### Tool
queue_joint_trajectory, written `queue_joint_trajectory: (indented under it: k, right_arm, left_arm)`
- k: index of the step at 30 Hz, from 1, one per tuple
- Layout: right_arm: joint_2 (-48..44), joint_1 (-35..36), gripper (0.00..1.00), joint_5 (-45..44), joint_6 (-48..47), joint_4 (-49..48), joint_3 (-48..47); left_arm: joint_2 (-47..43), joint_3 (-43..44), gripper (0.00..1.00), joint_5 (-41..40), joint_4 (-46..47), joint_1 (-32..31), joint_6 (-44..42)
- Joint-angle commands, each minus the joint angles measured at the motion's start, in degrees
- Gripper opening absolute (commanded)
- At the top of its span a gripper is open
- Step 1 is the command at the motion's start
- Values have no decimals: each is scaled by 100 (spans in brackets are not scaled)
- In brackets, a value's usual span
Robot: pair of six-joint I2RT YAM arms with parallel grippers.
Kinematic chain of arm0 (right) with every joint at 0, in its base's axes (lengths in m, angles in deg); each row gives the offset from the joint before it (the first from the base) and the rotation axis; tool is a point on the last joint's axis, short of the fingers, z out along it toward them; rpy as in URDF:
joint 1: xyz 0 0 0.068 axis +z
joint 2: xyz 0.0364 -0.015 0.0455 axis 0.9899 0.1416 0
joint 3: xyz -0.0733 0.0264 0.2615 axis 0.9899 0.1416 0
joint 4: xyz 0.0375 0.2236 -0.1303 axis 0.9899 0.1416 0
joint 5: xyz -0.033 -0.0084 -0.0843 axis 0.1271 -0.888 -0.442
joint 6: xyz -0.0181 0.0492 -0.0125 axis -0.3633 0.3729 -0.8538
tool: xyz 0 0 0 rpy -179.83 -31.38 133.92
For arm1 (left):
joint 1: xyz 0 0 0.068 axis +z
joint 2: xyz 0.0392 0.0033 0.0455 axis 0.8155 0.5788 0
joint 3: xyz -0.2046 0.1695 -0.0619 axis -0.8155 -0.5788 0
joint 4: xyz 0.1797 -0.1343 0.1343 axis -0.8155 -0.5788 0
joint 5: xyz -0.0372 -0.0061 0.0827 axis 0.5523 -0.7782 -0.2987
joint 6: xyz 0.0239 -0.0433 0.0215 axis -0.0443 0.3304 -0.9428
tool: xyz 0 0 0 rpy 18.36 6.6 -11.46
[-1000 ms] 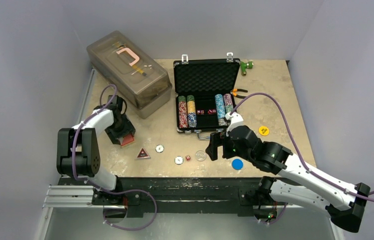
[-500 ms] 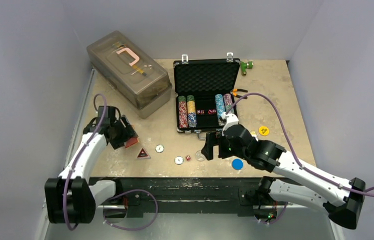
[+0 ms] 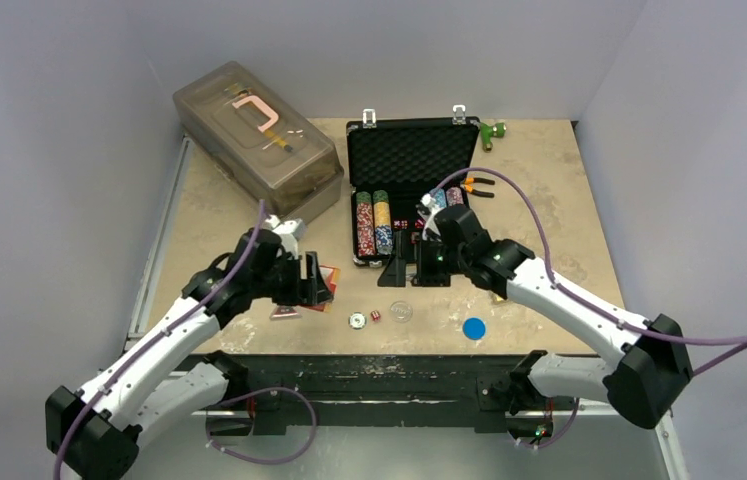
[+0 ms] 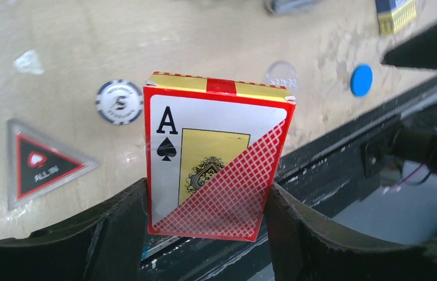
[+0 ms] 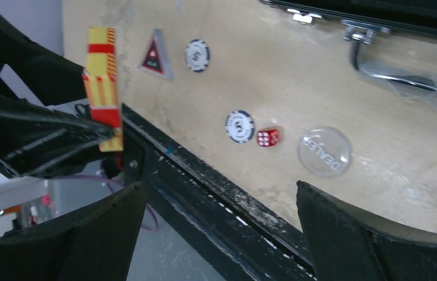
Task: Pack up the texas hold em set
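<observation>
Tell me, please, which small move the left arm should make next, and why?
Probably carry the card deck, clamped in the left end effector, toward the open briefcase: the deck hangs above the table, outside the case, whose lid stands open.

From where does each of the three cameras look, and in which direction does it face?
Top external: above and behind the arm bases, looking down on the table; left arm and right arm show.
Left wrist: on the left arm, looking down past the left gripper, shut on the card deck, at the table's near edge.
Right wrist: on the right arm, looking down through the open right gripper at the same edge.
Shared by both wrist views: card deck, dealer button, All In triangle.
</observation>
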Motion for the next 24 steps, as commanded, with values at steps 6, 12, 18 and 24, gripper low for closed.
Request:
queue_joint_trajectory:
  k: [6, 12, 18, 24]
  right_arm:
    - [646, -45, 99, 1630, -45, -89, -1174]
    - [1019, -109, 95, 2526, -330, 150, -1247]
    - [1128, 35, 80, 3170, 255, -868, -749]
    - [1136, 81, 63, 3318, 545, -1424, -449]
  left_arm:
    - [936, 1752, 17, -876, -622, -1964, -1853]
    - [1161, 2337, 15, -1139, -982, -2618, -2898]
    - [1230, 2344, 14, -919, -874, -2689, -3291]
    - [1426, 2398, 13, -717, -786, -2699, -3424]
